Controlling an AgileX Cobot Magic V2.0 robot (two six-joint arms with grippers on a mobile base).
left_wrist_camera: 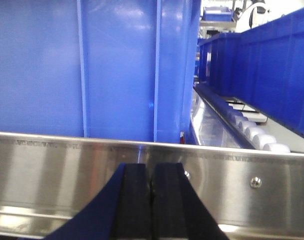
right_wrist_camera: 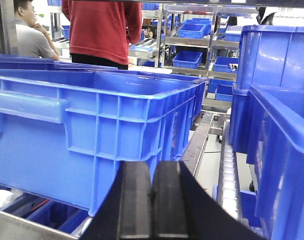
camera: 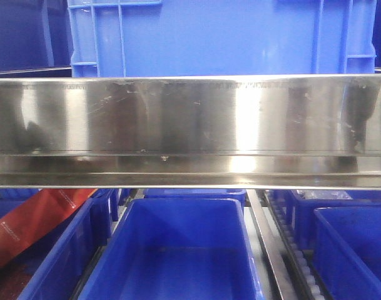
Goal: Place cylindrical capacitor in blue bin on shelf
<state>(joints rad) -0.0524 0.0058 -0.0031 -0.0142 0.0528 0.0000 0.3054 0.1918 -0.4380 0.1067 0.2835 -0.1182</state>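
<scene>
The cylindrical capacitor is not in view in any frame. The shelf's broad steel beam (camera: 190, 125) crosses the front view, with a blue bin (camera: 221, 37) above it and an empty blue bin (camera: 177, 256) below. My left gripper (left_wrist_camera: 152, 172) is shut with nothing between its black pads, right in front of the shelf beam (left_wrist_camera: 52, 175) and a blue bin wall (left_wrist_camera: 92, 70). My right gripper (right_wrist_camera: 152, 172) is also shut and empty, facing the corner of a large blue bin (right_wrist_camera: 92, 130) on the shelf.
More blue bins (camera: 353, 250) sit on the lower level, one at left holding a red bag (camera: 34, 222). Roller tracks (right_wrist_camera: 229, 170) run between bins. Blue bins (right_wrist_camera: 276, 115) stand at right. Two people (right_wrist_camera: 102, 30) stand behind the shelving.
</scene>
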